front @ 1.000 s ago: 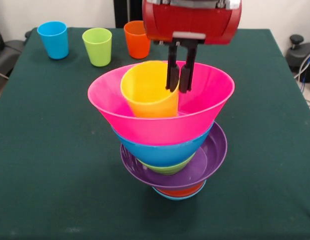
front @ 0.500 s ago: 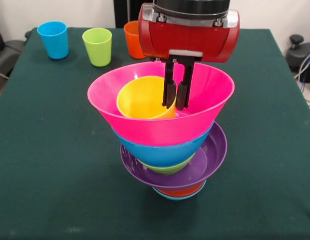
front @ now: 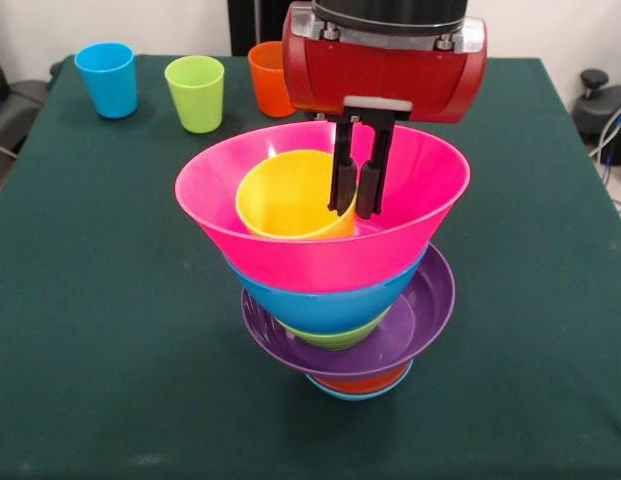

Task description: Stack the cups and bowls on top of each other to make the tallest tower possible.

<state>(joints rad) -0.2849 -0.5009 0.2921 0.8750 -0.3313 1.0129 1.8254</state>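
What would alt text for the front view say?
A red robot gripper pinches the rim of a yellow cup inside the pink bowl topping a tower of bowls. Blue, green and orange cups stand behind.

Green-clothed table, pale wall, perhaps chairs.

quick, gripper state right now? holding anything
Gripper: closed on the rim of the yellow cup, which sits inside the pink bowl atop the tower.
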